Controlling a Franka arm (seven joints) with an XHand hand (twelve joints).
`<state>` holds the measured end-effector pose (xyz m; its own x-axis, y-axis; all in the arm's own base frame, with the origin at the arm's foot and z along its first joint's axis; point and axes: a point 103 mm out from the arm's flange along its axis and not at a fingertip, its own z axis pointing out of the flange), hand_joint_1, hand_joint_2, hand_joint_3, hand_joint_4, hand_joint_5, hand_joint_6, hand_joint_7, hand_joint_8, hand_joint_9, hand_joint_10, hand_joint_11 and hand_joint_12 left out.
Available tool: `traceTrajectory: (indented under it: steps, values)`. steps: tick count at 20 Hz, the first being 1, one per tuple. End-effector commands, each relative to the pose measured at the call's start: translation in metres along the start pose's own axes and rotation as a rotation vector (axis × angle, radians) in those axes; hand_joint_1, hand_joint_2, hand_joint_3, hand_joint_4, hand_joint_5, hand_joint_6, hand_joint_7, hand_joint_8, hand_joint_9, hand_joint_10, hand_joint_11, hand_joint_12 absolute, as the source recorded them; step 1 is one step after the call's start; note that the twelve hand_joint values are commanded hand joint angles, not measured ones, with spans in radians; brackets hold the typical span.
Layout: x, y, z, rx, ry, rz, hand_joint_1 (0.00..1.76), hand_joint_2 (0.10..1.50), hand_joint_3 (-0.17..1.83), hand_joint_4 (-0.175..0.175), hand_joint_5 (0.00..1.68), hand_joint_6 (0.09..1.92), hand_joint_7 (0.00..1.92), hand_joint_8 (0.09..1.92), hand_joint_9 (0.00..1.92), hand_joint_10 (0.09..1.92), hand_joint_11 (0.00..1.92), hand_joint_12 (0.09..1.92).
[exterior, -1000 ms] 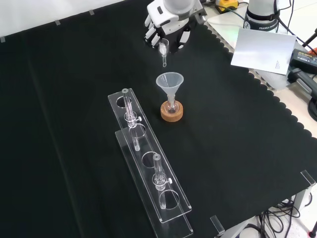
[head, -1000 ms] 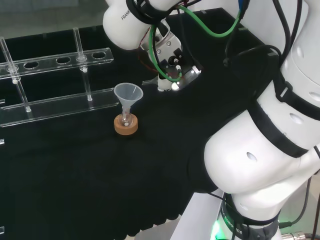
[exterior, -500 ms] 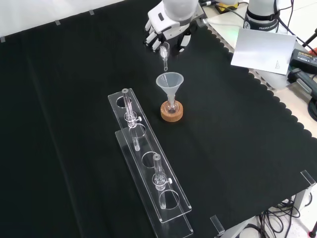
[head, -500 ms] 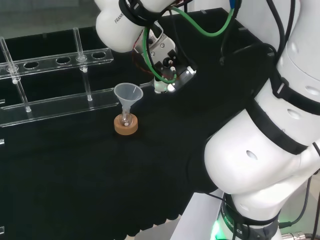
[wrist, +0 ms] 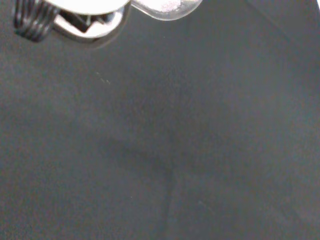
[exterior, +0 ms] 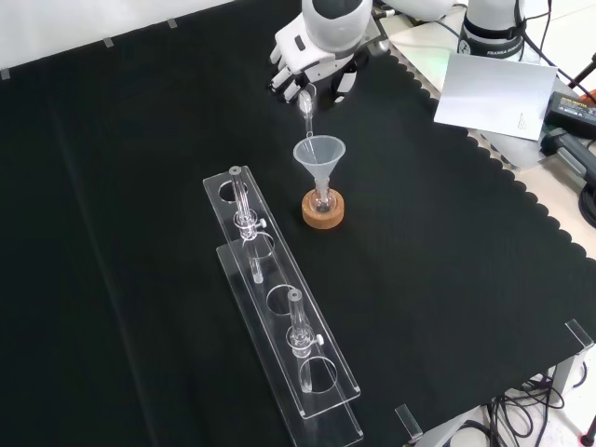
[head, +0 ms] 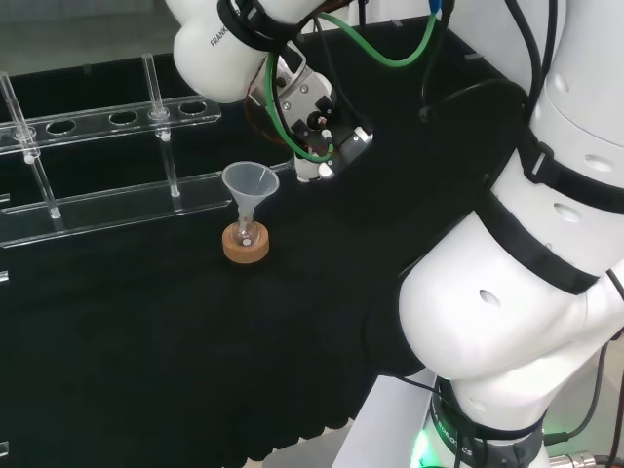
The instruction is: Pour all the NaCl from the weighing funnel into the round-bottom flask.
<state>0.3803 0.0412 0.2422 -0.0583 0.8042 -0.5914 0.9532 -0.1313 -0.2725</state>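
One hand (exterior: 317, 67) works over the bench (exterior: 112, 186), and it holds one weighing funnel (exterior: 305, 104), a small clear piece pinched between its curled fingers (exterior: 282, 74) and thumb. In the front view the hand comes in from the top edge with its fingers pointing down toward the cloth, and the weighing funnel hangs below them, tilted, its thin stem reaching down into the mouth of the plastic funnel (exterior: 319, 158). That one plastic funnel stands directly below the hand, seated in the neck of one small round-bottom flask (exterior: 322, 198), which rests on one cork ring (exterior: 323, 209). In the head view the hand (head: 310, 117) sits just to the right of and above the plastic funnel (head: 250, 187), under the arm's white link (head: 219, 44), which leans over from the upper left. The wrist view catches a white grainy mass in the bowl of the weighing funnel (wrist: 167, 7), close against the hand (wrist: 80, 10). Farther from the hand, past the flask in the front view, lies one clear rack (exterior: 279, 317) with a row of round holes and two upright clear posts (exterior: 244, 207).
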Motion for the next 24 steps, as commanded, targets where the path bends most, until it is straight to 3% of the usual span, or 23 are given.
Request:
traceTrajectory:
  steps: [1,12,24]
  values:
    - [0.002,0.002,-0.005,0.002,-0.038,0.004,1.14,0.67,0.58,0.175,1.35,0.5,0.76,0.61,1.2,0.15,1.01,0.92]
    - [0.008,0.003,-0.017,-0.006,-0.116,0.006,1.14,0.67,0.58,0.175,1.35,0.5,0.76,0.61,1.2,0.14,1.01,0.92]
    - [0.007,0.001,-0.023,-0.01,-0.145,0.011,1.14,0.67,0.58,0.175,1.35,0.51,0.76,0.61,1.2,0.14,1.0,0.93]
